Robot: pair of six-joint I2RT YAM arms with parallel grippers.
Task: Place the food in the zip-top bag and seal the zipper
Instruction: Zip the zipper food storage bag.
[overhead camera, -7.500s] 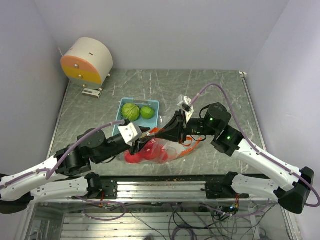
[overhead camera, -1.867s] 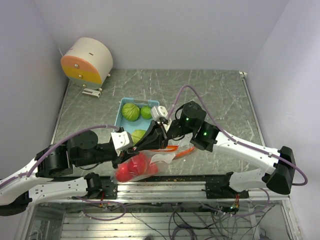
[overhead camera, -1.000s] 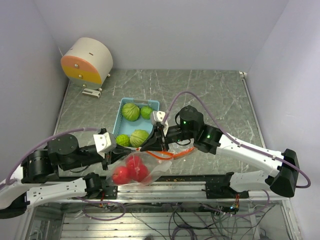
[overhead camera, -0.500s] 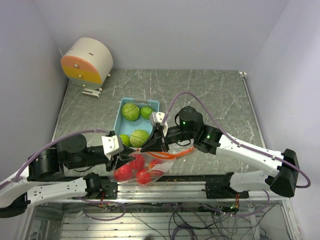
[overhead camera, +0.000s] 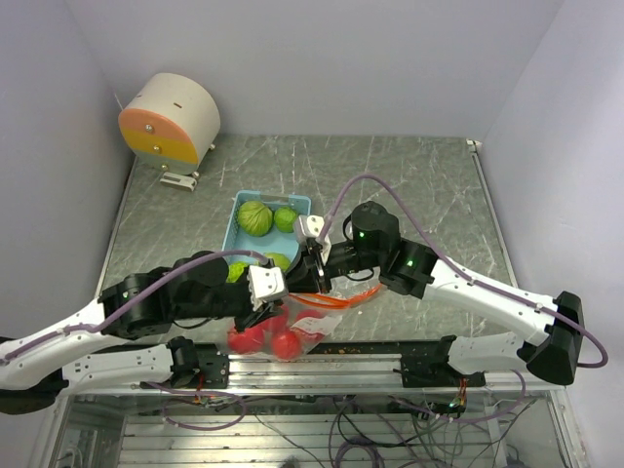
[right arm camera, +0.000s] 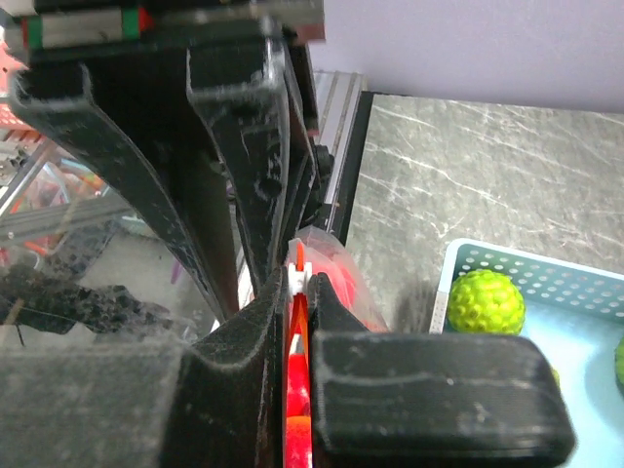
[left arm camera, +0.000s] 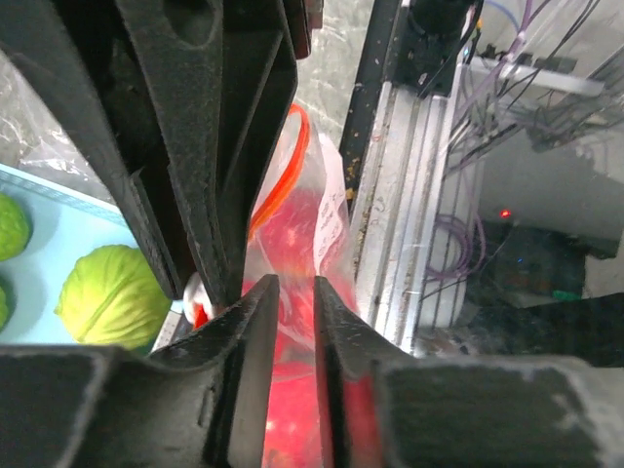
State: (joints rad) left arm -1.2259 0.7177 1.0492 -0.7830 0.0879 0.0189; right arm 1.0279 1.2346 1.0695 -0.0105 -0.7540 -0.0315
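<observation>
The clear zip-top bag (overhead camera: 310, 330) lies at the table's near edge with several red apple-like balls (overhead camera: 275, 341) inside. My right gripper (overhead camera: 311, 280) is shut on the bag's white zipper slider (right arm camera: 298, 277), on the orange zipper track (overhead camera: 341, 295). My left gripper (overhead camera: 265, 314) is right beside it, jaws a narrow gap apart astride the bag film (left arm camera: 327, 210), over the red balls (left arm camera: 292, 322). Two cabbage-like heads (overhead camera: 255, 216) (overhead camera: 279, 260) and two lime-like balls (overhead camera: 286, 218) (overhead camera: 235, 272) are in the light blue tray (overhead camera: 302, 202).
A cream and orange drum (overhead camera: 171, 117) stands at the back left. The aluminium rail (overhead camera: 322, 363) runs just below the bag. Walls close in the left, back and right sides. A cabbage head (left arm camera: 112, 292) and the tray (right arm camera: 585, 285) show in the wrist views.
My left gripper pulled away left, then came back right to the bag beside the right gripper. The bag dropped to the near edge. My right gripper stayed on the slider.
</observation>
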